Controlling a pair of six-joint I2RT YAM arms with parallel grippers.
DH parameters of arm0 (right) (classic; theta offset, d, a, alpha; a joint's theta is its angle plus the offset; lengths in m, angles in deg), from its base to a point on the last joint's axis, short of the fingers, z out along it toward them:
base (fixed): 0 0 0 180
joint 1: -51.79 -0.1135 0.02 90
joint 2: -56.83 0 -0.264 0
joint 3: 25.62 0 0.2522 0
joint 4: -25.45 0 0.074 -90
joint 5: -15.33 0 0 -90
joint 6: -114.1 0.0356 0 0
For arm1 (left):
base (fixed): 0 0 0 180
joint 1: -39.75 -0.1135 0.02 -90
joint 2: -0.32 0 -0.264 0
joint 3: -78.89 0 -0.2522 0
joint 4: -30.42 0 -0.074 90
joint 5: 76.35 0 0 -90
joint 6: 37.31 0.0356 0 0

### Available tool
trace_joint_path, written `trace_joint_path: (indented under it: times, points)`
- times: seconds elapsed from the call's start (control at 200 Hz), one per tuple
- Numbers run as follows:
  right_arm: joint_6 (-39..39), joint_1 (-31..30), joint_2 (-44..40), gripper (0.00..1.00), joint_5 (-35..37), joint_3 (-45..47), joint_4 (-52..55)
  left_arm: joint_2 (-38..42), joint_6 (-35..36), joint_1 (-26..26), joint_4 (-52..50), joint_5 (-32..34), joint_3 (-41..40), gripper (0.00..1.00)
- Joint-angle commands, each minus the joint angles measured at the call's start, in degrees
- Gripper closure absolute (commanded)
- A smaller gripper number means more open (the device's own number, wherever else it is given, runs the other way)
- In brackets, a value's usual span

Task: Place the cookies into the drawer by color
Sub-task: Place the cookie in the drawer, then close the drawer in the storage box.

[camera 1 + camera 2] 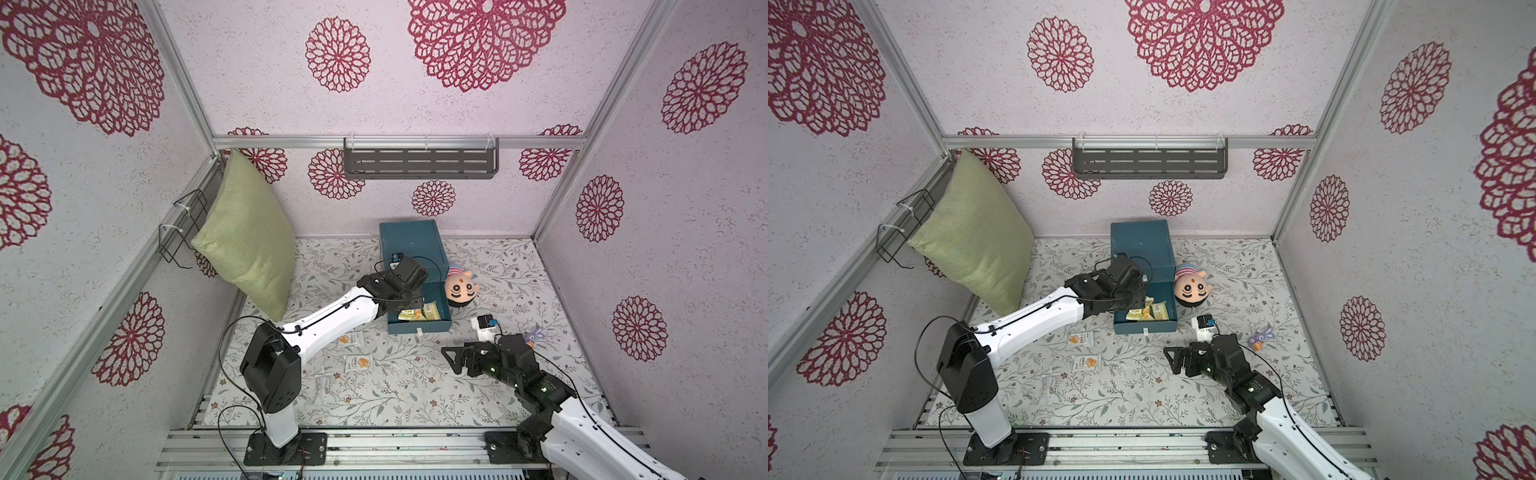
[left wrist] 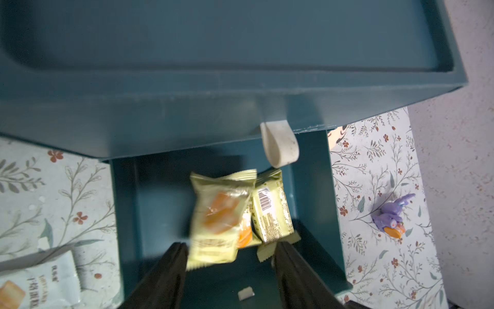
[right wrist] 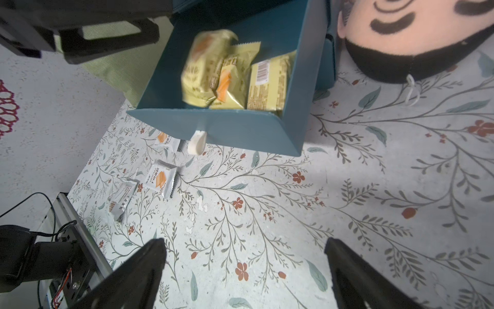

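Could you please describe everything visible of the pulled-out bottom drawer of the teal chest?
The bottom drawer is a dark teal, open-topped tray pulled forward from the chest, sitting on the floral mat. A white tab handle sticks out of its front wall. Three yellow cookie packets are inside. The left gripper hovers above, jaws open.

The yellow packet (image 2: 217, 214) is blurred; the left fingers (image 2: 165, 275) run off-frame.
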Motion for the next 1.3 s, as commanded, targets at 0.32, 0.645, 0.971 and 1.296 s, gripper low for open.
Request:
trace_joint_path:
  times: [0.32,0.645,0.971,1.296]
  points:
    - [3.05,-0.28,2.94,0.05,-7.12,1.2,-9.86,8.16,4.32,0.11,-7.61,5.46,6.6,0.11]
    - [2.59,-8.95,11.73,0.13,0.03,-1.43,-16.84,5.39,10.7,-12.45,-13.04,-1.45,17.19,0.03]
    - [0.71,-11.79,22.13,0.17,9.21,-7.5,-22.43,-16.48,15.2,-20.46,-22.1,-10.66,40.34,0.04]
    - [0.95,-10.37,29.94,0.29,14.61,-10.83,-28.71,-21.37,15.16,-21.21,-21.61,-10.89,40.48,0.09]
